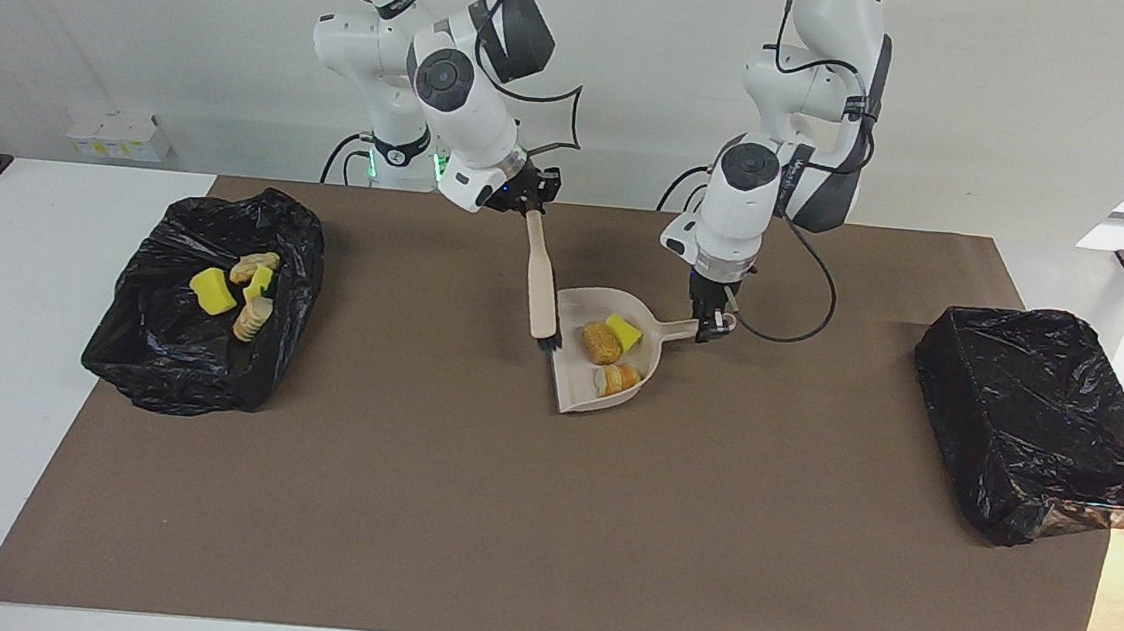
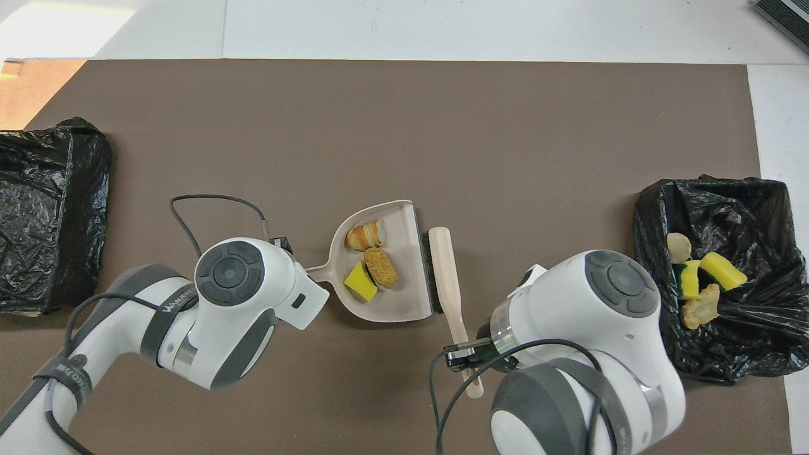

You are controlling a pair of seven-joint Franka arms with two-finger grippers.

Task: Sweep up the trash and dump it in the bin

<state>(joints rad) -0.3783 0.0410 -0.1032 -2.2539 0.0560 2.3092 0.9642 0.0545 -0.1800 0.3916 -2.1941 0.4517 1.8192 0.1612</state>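
The beige plastic dustpan (image 1: 609, 359) holds three scraps of trash: a yellow sponge chunk (image 1: 624, 333), a brown breaded lump (image 1: 600, 343) and a tan striped croissant piece (image 1: 618, 378). The left gripper (image 1: 712, 324) is clamped on the dustpan's handle, over the middle of the brown table mat (image 1: 546, 515). The right gripper (image 1: 529, 203) is closed on the handle of the beige brush with black bristles (image 1: 541, 284), whose bristle end hangs just beside the dustpan's open edge.

The open black-lined bin (image 1: 207, 303) at the right arm's end of the table contains four more scraps: a yellow sponge block (image 1: 212, 291), a yellow-and-green sponge (image 1: 260, 282), a tan bread piece (image 1: 254, 266) and a ribbed corn-cob stub (image 1: 252, 319). A second black-bagged bin (image 1: 1040, 423) sits at the left arm's end; its contents cannot be seen.
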